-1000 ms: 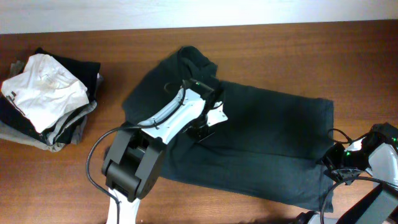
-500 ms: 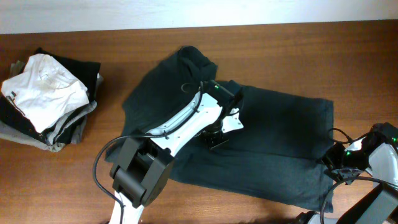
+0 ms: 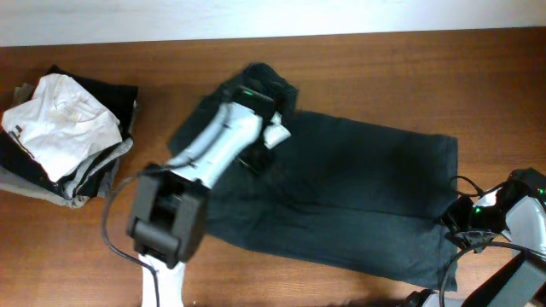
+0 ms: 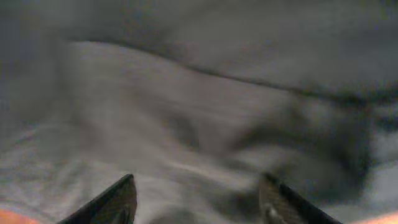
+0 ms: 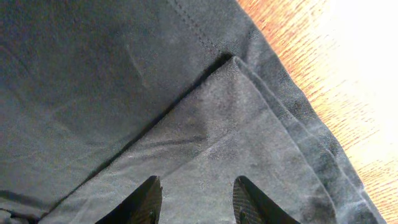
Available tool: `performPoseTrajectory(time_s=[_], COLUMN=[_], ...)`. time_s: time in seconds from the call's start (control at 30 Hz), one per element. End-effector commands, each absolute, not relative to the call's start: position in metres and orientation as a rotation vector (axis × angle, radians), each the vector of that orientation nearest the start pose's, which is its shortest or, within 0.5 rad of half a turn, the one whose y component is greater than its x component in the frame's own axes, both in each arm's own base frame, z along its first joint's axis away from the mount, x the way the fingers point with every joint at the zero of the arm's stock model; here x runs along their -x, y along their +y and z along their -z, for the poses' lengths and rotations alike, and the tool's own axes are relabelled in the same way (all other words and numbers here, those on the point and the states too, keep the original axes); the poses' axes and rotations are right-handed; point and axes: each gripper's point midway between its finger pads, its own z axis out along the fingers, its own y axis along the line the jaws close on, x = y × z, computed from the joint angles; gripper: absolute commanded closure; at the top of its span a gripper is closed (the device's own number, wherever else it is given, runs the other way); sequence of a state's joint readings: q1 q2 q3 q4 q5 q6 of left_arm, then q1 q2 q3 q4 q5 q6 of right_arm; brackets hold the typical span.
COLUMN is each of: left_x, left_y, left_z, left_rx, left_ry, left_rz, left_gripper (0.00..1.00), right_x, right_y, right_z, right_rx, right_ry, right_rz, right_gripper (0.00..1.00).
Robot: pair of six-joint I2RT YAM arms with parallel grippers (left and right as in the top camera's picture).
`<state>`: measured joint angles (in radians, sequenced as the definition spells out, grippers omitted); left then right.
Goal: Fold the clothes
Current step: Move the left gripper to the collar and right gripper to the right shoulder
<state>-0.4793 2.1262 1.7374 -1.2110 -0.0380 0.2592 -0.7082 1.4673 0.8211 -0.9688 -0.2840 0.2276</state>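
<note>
Left claw (image 4: 198,182), jaws apart, directly over the charcoal shirt (image 4: 186,106)

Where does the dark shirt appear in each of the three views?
Overhead: dark shirt spread across the middle, toward the right edge.
Left wrist: fills nearly the whole frame, blurred.
Right wrist: all but the upper right.
Shared landmark: wooden table, bare in that right wrist corner.
</note>
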Motion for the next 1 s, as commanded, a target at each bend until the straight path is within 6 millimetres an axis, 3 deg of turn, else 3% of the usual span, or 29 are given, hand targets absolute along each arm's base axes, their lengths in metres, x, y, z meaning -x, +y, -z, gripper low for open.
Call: performPoseTrajectory(time_s=[0.0,0.03,0.07,0.2,0.33,0.4,0.47,0.57,0.67,0.87,0.97], left_x=[-0.399,-0.407,-0.419,-0.470,-0.515,-0.532,-0.546,-0.572,-0.588,-0.595,-0.596], left_y=[-0.152,-0.149,-0.146,-0.145,-0.158,-0.172,-0.176,-0.182,-0.192,-0.198,-0.199], left_z=[-0.058,-0.060,-0.065,-0.103,-0.140,-0.149,-0.144,-0.117,-0.091,-0.038,-0.027], left_rx=[-0.880,-0.852,-0.805,-0.767,-0.741,-0.750,-0.746,-0.740,-0.739,-0.695,-0.691], left_ry=[2.948,2.930,2.898,2.697,2.480,2.384,2.348,2.300,2.269,2.321,2.324], left_rz=[0.083,0.112,0.161,0.228,0.232,0.284,0.283,0.277,0.284,0.314,0.317], left_gripper=[0.50,0.46,0.34,0.14,0.13,0.13,0.13,0.14,0.30,0.42,0.46], right_x=[-0.212,-0.220,-0.231,-0.260,-0.298,-0.317,-0.328,-0.336,-0.336,-0.332,-0.332], right_y=[-0.097,-0.091,-0.085,-0.086,-0.076,-0.067,-0.059,-0.050,-0.049,-0.048,-0.048], right_z=[-0.049,-0.054,-0.062,-0.093,-0.134,-0.155,-0.169,-0.178,-0.177,-0.176,-0.176], right_rx=[-1.284,-1.201,-1.097,-0.933,-0.718,-0.611,-0.545,-0.533,-0.537,-0.547,-0.547], right_ry=[2.699,2.683,2.656,2.640,2.615,2.589,2.569,2.554,2.558,2.572,2.572], right_rz=[-0.573,-0.645,-0.724,-0.702,-0.653,-0.634,-0.626,-0.637,-0.641,-0.648,-0.647], right_gripper=[0.58,0.59,0.59,0.58,0.43,0.39,0.38,0.37,0.37,0.37,0.37])
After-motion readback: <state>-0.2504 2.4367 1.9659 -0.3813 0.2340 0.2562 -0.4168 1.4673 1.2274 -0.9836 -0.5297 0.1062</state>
